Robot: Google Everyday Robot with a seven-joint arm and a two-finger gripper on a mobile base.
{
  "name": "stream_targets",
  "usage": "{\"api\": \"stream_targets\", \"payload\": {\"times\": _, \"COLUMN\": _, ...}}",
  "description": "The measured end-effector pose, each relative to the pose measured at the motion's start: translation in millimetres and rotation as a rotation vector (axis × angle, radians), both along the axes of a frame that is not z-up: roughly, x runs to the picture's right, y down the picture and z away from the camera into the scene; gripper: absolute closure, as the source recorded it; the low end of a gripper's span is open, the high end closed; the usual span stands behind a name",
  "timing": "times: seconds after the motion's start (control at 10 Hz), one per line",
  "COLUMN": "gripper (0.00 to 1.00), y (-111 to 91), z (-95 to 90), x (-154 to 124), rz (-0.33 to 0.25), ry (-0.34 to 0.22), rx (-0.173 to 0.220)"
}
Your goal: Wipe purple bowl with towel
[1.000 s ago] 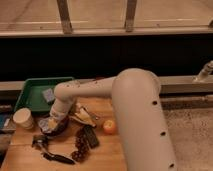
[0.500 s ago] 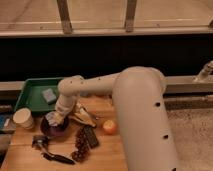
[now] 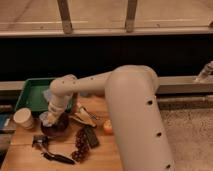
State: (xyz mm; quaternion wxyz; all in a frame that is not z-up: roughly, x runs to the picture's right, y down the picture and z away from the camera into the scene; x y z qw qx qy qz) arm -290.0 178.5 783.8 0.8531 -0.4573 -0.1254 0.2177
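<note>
The purple bowl (image 3: 56, 128) sits on the wooden table, left of centre. My gripper (image 3: 51, 116) reaches down from the white arm (image 3: 64, 90) to the bowl's left rim. It is shut on a bunched pale grey towel (image 3: 45, 119), which rests against the bowl's inside left edge. The arm's wrist hides part of the bowl and towel.
A green tray (image 3: 30, 95) lies behind the bowl. A white cup (image 3: 23, 119) stands at the left. A wrapper (image 3: 83, 118), an orange fruit (image 3: 107, 128), a dark cluster (image 3: 81, 146) and a black tool (image 3: 50, 152) lie nearby. A dark wall runs behind the table.
The gripper with the towel has shifted from the bowl's middle toward its left rim, and the arm's elbow has swung slightly to the left.
</note>
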Motion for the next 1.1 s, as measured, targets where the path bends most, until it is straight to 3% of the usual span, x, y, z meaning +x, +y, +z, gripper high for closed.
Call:
{"api": "stream_targets", "payload": {"times": 0.2, "gripper": 1.0, "y": 18, "z": -13.4, "x": 10, "rz": -0.015, "ry": 0.002, "rx": -0.011}}
{"api": "stream_targets", "payload": {"times": 0.5, "gripper": 1.0, "y": 26, "z": -10.9, "x": 51, "rz": 0.028, "ry": 0.068, "rx": -0.046}}
{"api": "stream_targets", "payload": {"times": 0.8, "gripper": 1.0, "y": 5, "z": 6.6, "x": 68, "rz": 0.076, "ry": 0.084, "rx": -0.048}}
{"api": "stream_targets", "payload": {"times": 1.0, "gripper": 1.0, "y": -11, "z": 14.1, "x": 53, "rz": 0.081, "ry": 0.068, "rx": -0.035}}
{"api": "stream_targets", "payload": {"times": 1.1, "gripper": 1.0, "y": -20, "z": 17.2, "x": 32, "rz": 0.072, "ry": 0.043, "rx": -0.026}}
